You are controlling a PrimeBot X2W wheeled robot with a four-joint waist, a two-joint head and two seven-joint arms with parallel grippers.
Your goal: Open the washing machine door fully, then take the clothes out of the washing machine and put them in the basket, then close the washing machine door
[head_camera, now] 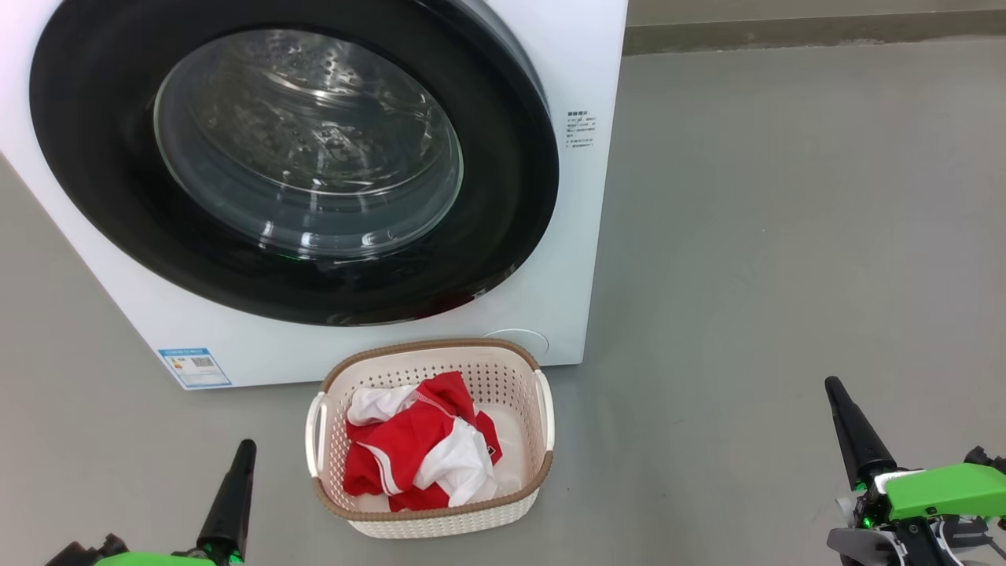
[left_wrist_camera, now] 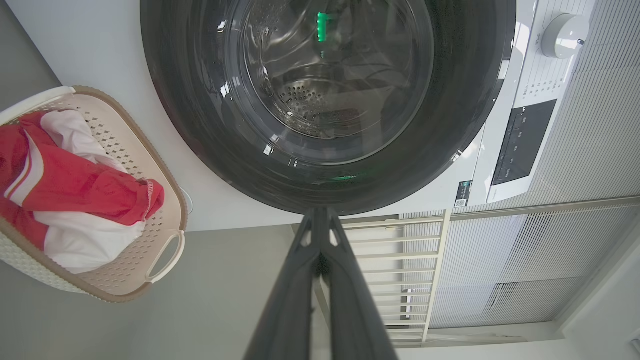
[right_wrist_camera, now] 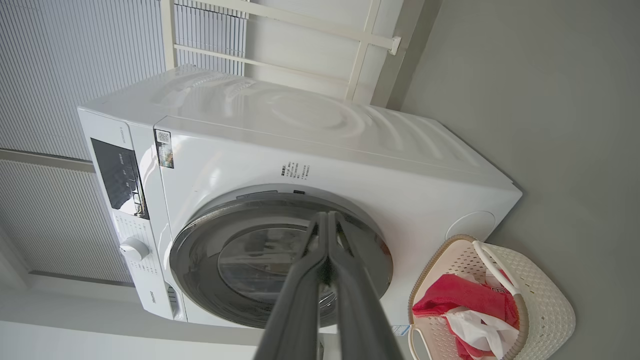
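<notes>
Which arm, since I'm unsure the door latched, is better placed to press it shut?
Probably left. The left tool points toward the washing machine door, directly before it; the right tool sits out past the side of the washing machine, over floor.

The floor (head_camera: 786, 236) is done in plain matte grey, pretty evenly and softly lit. A darker strip (head_camera: 786, 35) is run along its far edge, under a paler wall (head_camera: 786, 9). Further round, ribbed pale wall panels (right_wrist_camera: 65, 65) are seen, and a cream railed frame (left_wrist_camera: 436, 270) is set by them.
</notes>
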